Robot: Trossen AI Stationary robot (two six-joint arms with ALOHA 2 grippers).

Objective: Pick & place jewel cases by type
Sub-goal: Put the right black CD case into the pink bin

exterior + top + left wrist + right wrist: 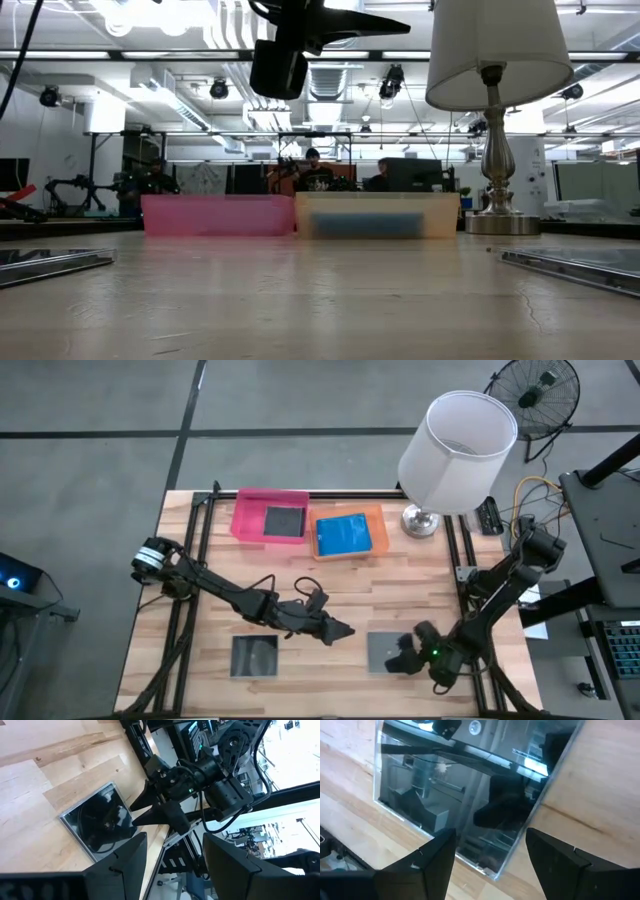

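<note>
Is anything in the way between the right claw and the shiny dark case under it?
Nothing visible. The right gripper hangs open just over the dark case at the table's near edge, fingers apart, only bare wood around.

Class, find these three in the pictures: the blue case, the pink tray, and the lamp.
blue case (344, 534), high view, middle of its top face.
pink tray (248, 520), high view, bare floor beside the dark case.
lamp (460, 452), high view, side of the white shade.

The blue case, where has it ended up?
From above, the blue case lies inside the orange tray at the table's far edge, between the pink tray and the lamp.
</note>
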